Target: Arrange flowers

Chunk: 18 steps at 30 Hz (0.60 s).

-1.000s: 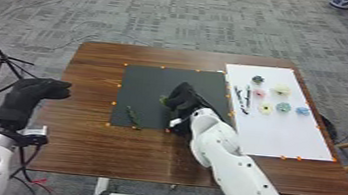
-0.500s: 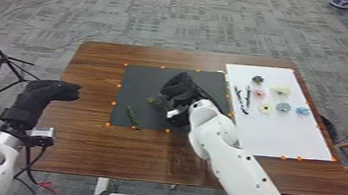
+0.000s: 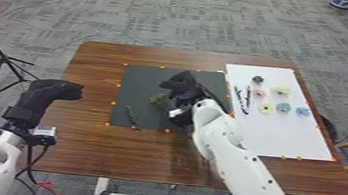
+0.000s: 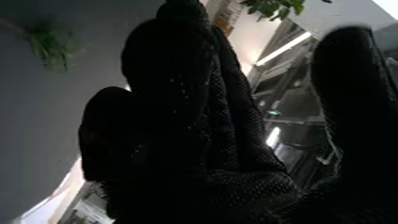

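In the head view, my right hand (image 3: pixel 183 89) is over the right part of the dark mat (image 3: pixel 145 78). A bushy green sprig (image 3: pixel 159 101) lies on the mat just left of that hand, and a longer green stem (image 3: pixel 132 116) rests near the mat's lower left. My right hand (image 4: pixel 178 110) has partly curled fingers with the thumb apart and nothing between them in the right wrist view; green leaves (image 4: pixel 51 49) are visible beyond it. My left hand (image 3: pixel 53 90) hangs left of the mat in the head view, its fingers relaxed.
Several flower heads, including a yellow one (image 3: pixel 265 108) and a blue-green one (image 3: pixel 284 107), lie on the white board (image 3: pixel 283 136) at the right. Two dark branches (image 3: pixel 246 98) are at its left side. A black tripod (image 3: pixel 4 59) stands beside the table (image 3: pixel 104 152).
My right hand has moved slightly away from the bushy sprig and now leaves it uncovered on the mat. My left hand has shifted a little to the right.
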### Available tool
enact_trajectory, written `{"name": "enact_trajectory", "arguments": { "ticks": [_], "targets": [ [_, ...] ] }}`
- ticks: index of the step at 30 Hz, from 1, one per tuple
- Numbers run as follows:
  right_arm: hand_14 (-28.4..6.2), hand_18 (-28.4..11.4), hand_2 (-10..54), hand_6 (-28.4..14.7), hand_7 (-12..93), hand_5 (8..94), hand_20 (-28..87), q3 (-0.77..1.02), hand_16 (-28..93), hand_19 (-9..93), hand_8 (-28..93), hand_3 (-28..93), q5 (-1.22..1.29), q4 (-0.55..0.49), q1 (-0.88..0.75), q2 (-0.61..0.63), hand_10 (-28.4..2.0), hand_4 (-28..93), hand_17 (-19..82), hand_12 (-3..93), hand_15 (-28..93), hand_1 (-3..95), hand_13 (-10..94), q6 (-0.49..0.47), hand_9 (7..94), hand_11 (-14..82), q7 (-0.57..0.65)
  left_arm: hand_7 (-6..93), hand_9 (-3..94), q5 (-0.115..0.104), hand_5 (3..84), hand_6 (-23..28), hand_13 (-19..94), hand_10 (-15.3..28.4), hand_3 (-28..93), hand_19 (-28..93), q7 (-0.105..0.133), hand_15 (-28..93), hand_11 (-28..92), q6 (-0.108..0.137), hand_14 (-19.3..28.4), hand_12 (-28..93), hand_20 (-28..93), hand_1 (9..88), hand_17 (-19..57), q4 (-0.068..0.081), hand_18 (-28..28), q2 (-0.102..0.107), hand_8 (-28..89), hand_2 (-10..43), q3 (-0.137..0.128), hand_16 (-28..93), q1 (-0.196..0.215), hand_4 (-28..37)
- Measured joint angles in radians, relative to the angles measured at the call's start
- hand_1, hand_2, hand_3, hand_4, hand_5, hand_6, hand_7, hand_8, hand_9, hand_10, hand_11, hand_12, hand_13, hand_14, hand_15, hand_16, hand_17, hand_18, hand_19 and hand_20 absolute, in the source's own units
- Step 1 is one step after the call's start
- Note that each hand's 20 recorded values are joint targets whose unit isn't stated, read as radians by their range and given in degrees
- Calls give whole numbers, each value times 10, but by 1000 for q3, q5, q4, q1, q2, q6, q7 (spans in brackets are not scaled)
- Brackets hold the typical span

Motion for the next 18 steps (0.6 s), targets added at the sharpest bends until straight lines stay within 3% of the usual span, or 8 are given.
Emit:
{"name": "enact_trajectory", "arguments": {
  "ticks": [3, 9, 18],
  "targets": [
    [-65, -87, -2, -65, 148, 645, 335, 26, 311, 915, -47, 609, 30, -58, -34, 45, -166, -101, 692, 193, 454, 250, 937, 11, 815, 184, 0, 215, 567, -1, 583, 11, 473, 144, 680, 236, 0, 278, 228, 0, 184, 163, 235, 253, 45, -1, 159, 0, -74, -5, -11, 24, 4, -202],
    [-67, -89, 8, -68, 123, 620, 321, 73, 312, 921, -45, 597, 74, -94, -96, 127, -173, -101, 691, 180, 452, 248, 937, -8, 793, 153, 24, 218, 569, -15, 583, 11, 473, 145, 684, 235, 2, 280, 231, 5, 184, 163, 236, 253, 44, -17, 159, -4, -75, -6, -67, 24, 56, -207],
    [-70, -94, 18, -73, 84, 559, 302, 78, 311, 929, -34, 586, 94, -90, -118, 131, -189, -98, 685, 157, 450, 242, 937, -113, 739, 107, 55, 220, 567, -16, 585, 13, 468, 146, 690, 234, 3, 280, 232, 3, 183, 163, 237, 253, 40, -13, 160, -5, -77, -9, -41, 23, 47, -208]
  ]
}}
